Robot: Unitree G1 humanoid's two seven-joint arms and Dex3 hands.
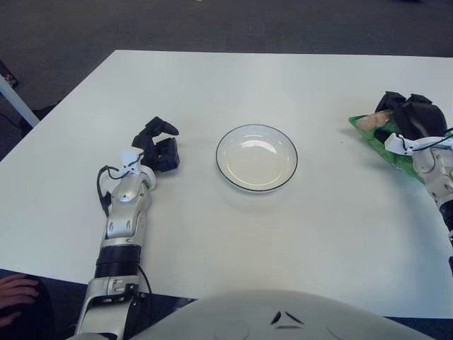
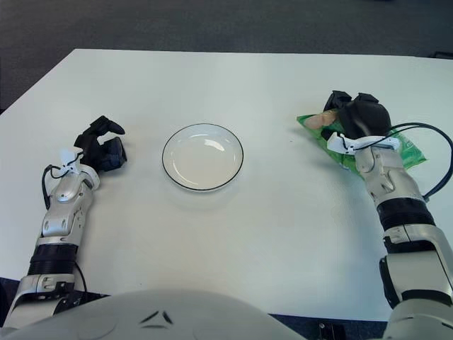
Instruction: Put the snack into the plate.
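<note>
Snack [image 2: 368, 145] lengthwise roughly toward plate [image 2: 203, 156]

The table [image 1: 212, 85] has a smooth, matt white top. The plate [image 2: 202, 156] looks like glazed ceramic: glossy white with a thin dark rim (light reflections show on its inner surface). The snack bag [image 2: 403, 151] is glossy green plastic film, slightly crinkled. Both forearms have silver metallic-looking casings; the left hand [image 1: 159, 146] and right hand [image 2: 354, 117] have matt black plastic fingers. The floor [image 1: 233, 25] appears to be dark, rough-textured carpet.
</note>
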